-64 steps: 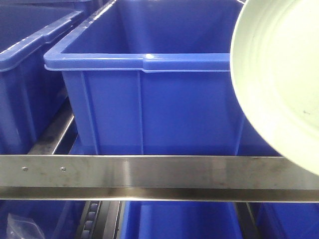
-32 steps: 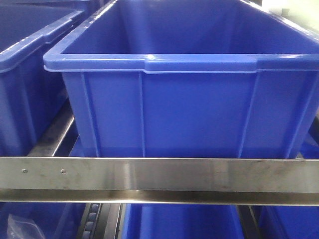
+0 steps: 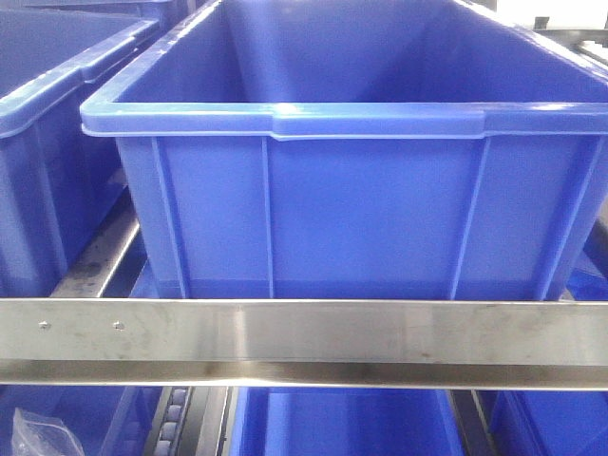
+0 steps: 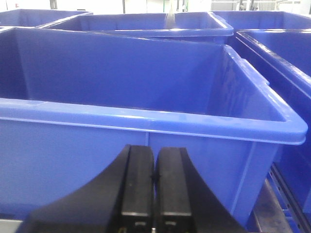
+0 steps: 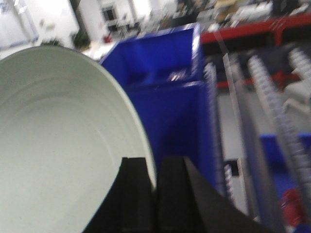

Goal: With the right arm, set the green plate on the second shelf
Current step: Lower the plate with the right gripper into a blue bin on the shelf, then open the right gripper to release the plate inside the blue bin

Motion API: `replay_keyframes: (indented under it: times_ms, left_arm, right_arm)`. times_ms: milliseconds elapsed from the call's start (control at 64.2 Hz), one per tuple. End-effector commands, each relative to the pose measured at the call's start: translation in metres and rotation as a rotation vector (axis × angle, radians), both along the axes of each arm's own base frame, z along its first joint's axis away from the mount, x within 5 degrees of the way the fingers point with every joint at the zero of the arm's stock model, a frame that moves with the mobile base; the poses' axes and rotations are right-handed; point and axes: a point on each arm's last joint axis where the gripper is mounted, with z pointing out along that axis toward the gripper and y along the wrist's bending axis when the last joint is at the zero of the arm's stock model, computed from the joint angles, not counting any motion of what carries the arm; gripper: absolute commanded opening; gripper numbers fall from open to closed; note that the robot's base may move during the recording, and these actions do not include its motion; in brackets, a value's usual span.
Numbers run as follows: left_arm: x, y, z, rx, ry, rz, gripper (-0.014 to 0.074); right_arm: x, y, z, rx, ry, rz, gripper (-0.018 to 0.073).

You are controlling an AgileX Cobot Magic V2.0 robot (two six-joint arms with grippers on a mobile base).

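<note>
The green plate (image 5: 58,145) fills the left of the right wrist view, pale sage with faint rings, tilted on edge. My right gripper (image 5: 154,167) is shut on its rim, one black finger on each face. The picture there is blurred. The plate is out of the front view. In the left wrist view my left gripper (image 4: 154,158) is shut with nothing between its fingers, held just before the near wall of a large blue bin (image 4: 146,145). Which shelf level is the second shelf cannot be made out.
A big blue bin (image 3: 361,199) stands on the rack behind a steel rail (image 3: 304,337); another blue bin (image 3: 47,142) is left of it, more below. The right wrist view shows a blue bin (image 5: 165,77), roller tracks (image 5: 272,97) and red racking behind.
The green plate, at the front view's right edge one second ago, has gone out of that view. The bins and rail shifted only slightly in the picture.
</note>
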Motion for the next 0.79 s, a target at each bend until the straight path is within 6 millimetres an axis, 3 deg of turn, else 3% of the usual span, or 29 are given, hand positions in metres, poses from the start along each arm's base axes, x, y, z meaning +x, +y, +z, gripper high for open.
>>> replay_keyframes:
  times_ms: [0,202,296,358,436,638,685,779]
  left_arm:
    - [0.0,0.0,-0.004,-0.006,-0.067,0.0,0.013]
    - [0.0,0.0,-0.004,-0.006,-0.067,0.0,0.013]
    - [0.0,0.0,-0.004,-0.006,-0.067,0.0,0.013]
    - [0.0,0.0,-0.004,-0.006,-0.067,0.0,0.013]
    - [0.0,0.0,-0.004,-0.006,-0.067,0.0,0.013]
    - [0.0,0.0,-0.004,-0.006,-0.067,0.0,0.013]
    - [0.0,0.0,-0.004,-0.006,-0.067,0.0,0.013]
    - [0.0,0.0,-0.004,-0.006,-0.067,0.0,0.013]
  right_arm:
    - [0.032,0.017,0.026,0.025,-0.095,0.03,0.0059]
    - [0.107,0.042,0.015,-0.006,0.026,0.044,0.0092]
    - [0.127,0.049,0.013,-0.018,0.073,0.053,0.0221]
    - [0.137,0.053,0.015,-0.026,0.106,0.061,0.0371]
    - [0.141,0.055,0.017,-0.03,0.125,0.066,0.0449]
    - [0.136,0.054,0.023,-0.034,0.14,0.072,0.0417]
    - [0.131,0.053,0.026,-0.039,0.162,0.077,0.0357]
    - [0.118,0.05,0.032,-0.055,0.209,0.089,0.0142]
